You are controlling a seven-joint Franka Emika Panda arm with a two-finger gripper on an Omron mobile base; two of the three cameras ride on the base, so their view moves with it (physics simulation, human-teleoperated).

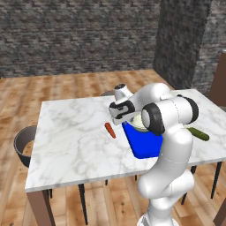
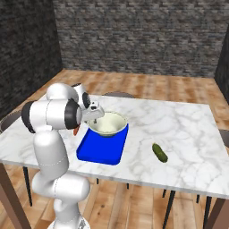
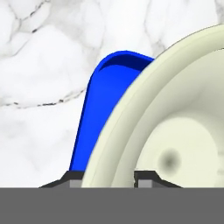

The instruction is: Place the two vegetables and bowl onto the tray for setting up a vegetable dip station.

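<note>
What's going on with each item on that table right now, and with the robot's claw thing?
bowl: upright, sitting on the far end of the tray, its rim between the gripper's fingers.
tray: flat on the marble table, near end bare.
carrot: lying on the table left of the tray, not on it.
cucumber: lying on the table right of the tray, apart from it.
gripper: straddling the bowl's rim.
</note>
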